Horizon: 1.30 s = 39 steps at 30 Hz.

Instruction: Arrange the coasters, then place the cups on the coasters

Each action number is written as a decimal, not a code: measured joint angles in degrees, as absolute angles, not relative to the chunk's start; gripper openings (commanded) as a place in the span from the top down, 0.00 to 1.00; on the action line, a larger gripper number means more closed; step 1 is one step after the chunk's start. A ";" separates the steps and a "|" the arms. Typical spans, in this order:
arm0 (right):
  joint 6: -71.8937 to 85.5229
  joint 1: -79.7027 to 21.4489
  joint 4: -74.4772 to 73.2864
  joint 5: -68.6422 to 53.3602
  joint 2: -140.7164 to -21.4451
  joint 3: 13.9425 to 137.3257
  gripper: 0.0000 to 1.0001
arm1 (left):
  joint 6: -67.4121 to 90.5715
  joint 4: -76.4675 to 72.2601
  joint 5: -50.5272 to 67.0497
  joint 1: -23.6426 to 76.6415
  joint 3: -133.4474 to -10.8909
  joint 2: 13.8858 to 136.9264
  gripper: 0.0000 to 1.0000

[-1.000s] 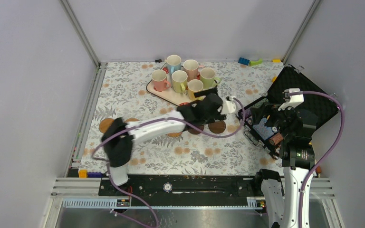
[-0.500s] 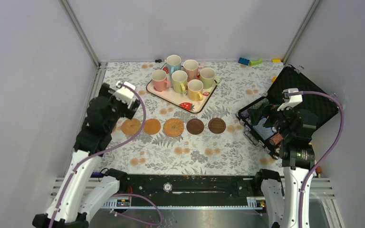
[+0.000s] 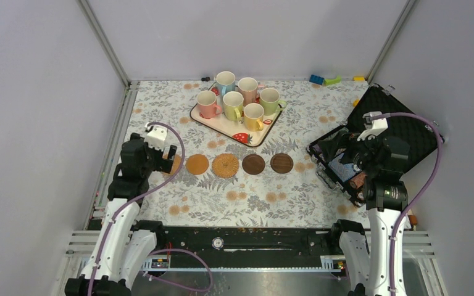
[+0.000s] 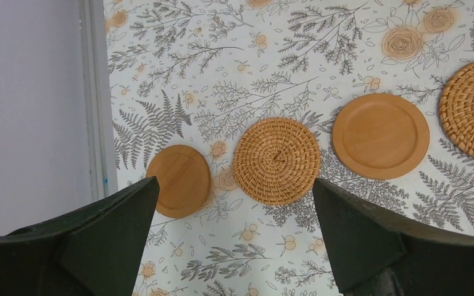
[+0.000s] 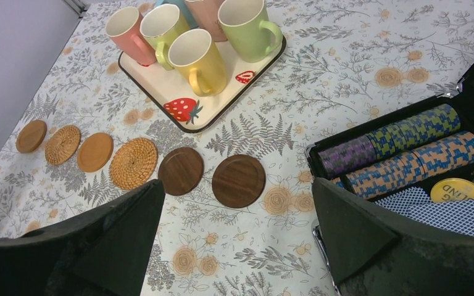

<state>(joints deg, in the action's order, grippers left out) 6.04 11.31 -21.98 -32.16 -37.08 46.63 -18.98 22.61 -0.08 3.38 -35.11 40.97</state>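
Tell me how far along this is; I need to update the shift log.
Done: all six coasters lie in a row. In hand: nothing; the left gripper and right gripper are both open, empty. Left: all six cups stand on the tray, none on a coaster.

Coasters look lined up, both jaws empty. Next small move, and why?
Probably swing the right gripper toward the yellow cup at the tray's near corner. All six coasters lie in a row, every cup sits on the tray, and both arms' jaws stand open and empty.
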 measured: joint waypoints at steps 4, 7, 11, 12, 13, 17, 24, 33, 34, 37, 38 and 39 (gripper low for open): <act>6.04 11.31 -22.17 -32.03 -38.87 46.76 0.05 | -17.91 22.00 0.51 1.76 -35.11 41.74 0.02; 6.13 11.31 -23.38 -31.27 -41.47 47.70 0.08 | -16.82 22.17 1.89 -2.33 -35.79 44.14 0.01; 6.33 10.26 -26.37 -29.95 -47.03 51.57 0.11 | -15.75 23.22 6.09 -9.78 -36.95 44.66 0.01; 6.28 9.43 -27.20 -29.39 -48.77 52.82 0.11 | -15.70 23.86 7.35 -11.29 -37.43 44.23 0.01; 6.13 8.25 -28.12 -29.04 -50.41 54.06 0.11 | -15.70 24.49 8.45 -12.38 -37.93 43.68 0.01; 3.53 -1.41 -31.64 -23.68 -58.02 60.20 0.13 | -16.05 27.14 12.49 -14.87 -39.27 39.48 0.02; -1.19 -16.23 -34.85 -14.28 -75.94 71.64 0.16 | -16.08 28.23 17.21 -16.86 -36.84 33.32 0.02; -3.31 -26.55 -35.05 -6.63 -100.75 90.28 0.17 | -16.08 29.04 19.38 -16.95 -34.26 35.31 0.01; -3.33 -27.11 -35.05 -6.39 -102.41 91.46 0.17 | -16.10 29.02 19.51 -16.95 -34.09 35.18 0.01; -3.57 -28.69 -35.27 -4.80 -106.76 94.89 0.18 | -16.08 28.97 19.62 -16.95 -34.00 34.72 0.01; -3.68 -29.19 -35.31 -4.12 -108.16 96.20 0.18 | -16.10 28.97 19.62 -16.95 -34.00 34.52 0.01; -3.81 -29.56 -35.29 -3.66 -109.25 97.19 0.19 | -16.10 28.93 19.62 -16.95 -33.98 34.22 0.01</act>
<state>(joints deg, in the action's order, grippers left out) -3.81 -29.56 -35.29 -3.66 -109.25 97.19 -16.10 28.93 19.62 -16.95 -33.98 34.22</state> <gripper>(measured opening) 0.829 0.985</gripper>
